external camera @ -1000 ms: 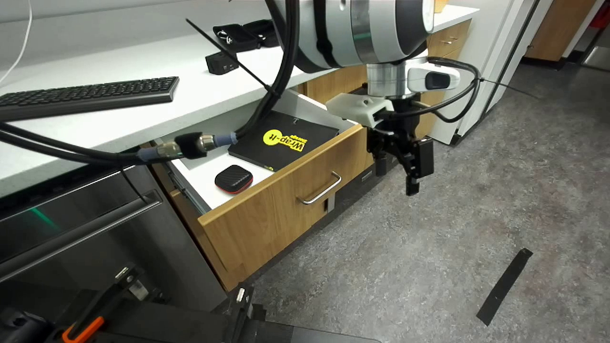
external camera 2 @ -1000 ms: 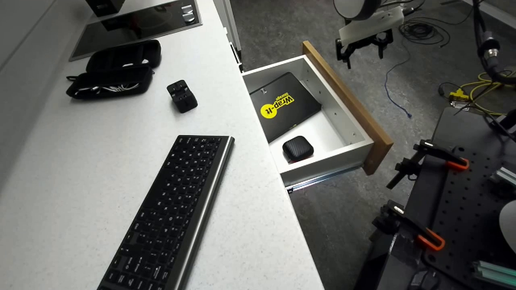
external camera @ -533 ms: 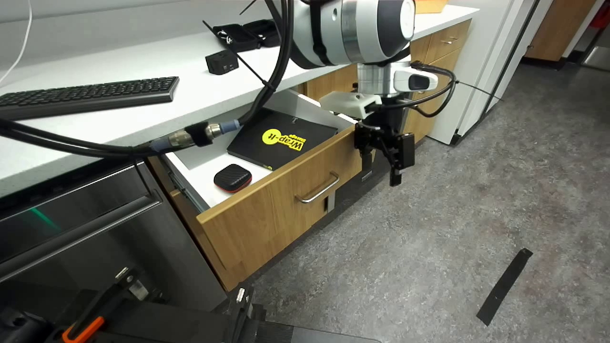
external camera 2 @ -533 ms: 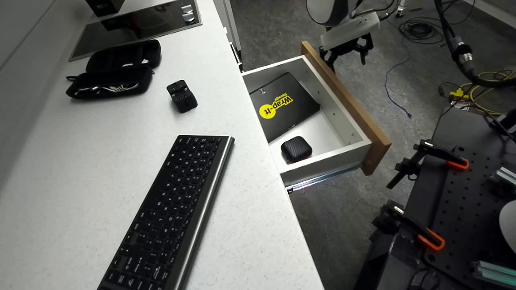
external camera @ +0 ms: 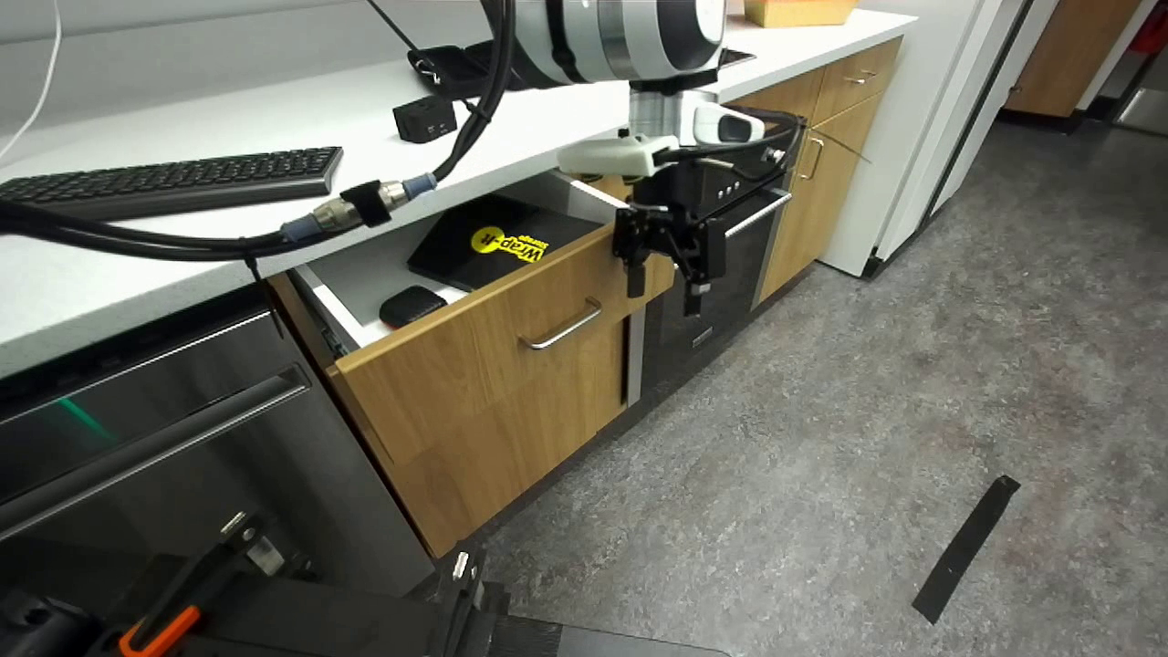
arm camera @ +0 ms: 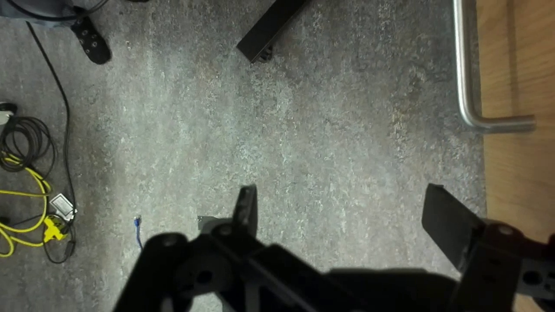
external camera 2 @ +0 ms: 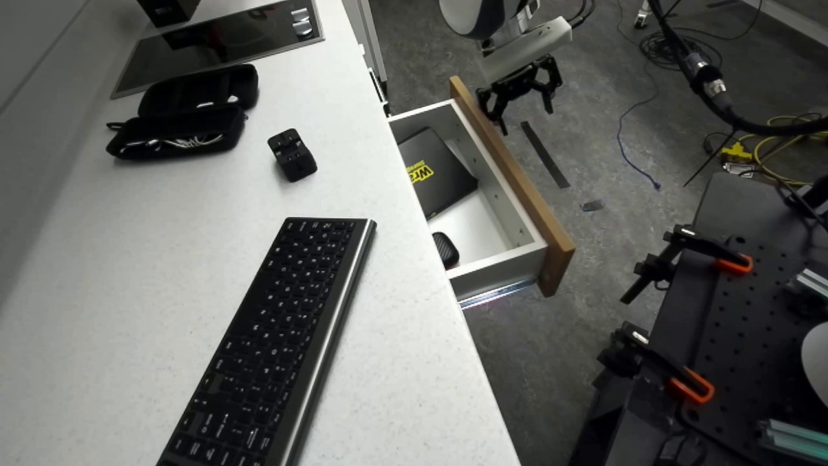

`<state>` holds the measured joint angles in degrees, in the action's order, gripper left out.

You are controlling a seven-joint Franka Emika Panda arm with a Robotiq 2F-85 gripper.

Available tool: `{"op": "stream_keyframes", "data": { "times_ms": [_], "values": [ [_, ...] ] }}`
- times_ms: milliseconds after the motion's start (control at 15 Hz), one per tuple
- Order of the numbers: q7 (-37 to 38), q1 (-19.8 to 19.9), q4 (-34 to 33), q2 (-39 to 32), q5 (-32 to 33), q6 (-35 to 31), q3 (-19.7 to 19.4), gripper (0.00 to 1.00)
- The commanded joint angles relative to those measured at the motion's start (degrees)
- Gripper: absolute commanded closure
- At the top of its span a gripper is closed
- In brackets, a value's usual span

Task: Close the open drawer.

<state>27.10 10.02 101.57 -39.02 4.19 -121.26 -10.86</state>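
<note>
The drawer (external camera: 474, 338) stands partly open, with its oak front, silver bar handle (external camera: 566, 327) and white inside. It also shows in an exterior view (external camera 2: 517, 188), and its front runs along the right edge of the wrist view (arm camera: 520, 173). A black Wrap-It box (external camera: 479, 265) and a small black case (external camera: 412, 306) lie inside. My gripper (external camera: 664, 297) is open and empty, at the outer face of the drawer front near its far end, beyond the handle. One finger side appears against the wood. The wrist view shows the gripper's spread fingers (arm camera: 340, 190) with floor between them.
The white counter (external camera 2: 401, 323) above holds a keyboard (external camera 2: 272, 336), a black adapter (external camera 2: 292, 154) and an open black case (external camera 2: 187, 123). A steel appliance (external camera: 182, 411) and a black oven (external camera: 698, 292) flank the drawer. Arm cables (external camera: 365, 203) hang over the counter edge.
My gripper has moved toward the counter, from beside the drawer front to against it. The drawer has slid partway inward with it, and its contents moved along. The gripper stayed open.
</note>
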Motion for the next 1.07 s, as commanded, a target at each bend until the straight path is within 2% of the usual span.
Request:
{"op": "stream_keyframes", "data": {
  "times_ms": [0, 200, 533, 1000],
  "values": [
    [-0.77, -2.05, -0.53, -0.27, -0.98, 1.23, -0.86, 0.0],
    [-0.7, -3.88, -1.13, -0.43, -0.91, 2.48, 0.05, 0.0],
    [-0.77, -3.73, -1.17, -0.58, -0.91, 2.48, -0.09, 0.0],
    [1.45, -3.7, -11.09, -12.47, -3.57, 2.2, 0.68, 0.0]
  ]
}}
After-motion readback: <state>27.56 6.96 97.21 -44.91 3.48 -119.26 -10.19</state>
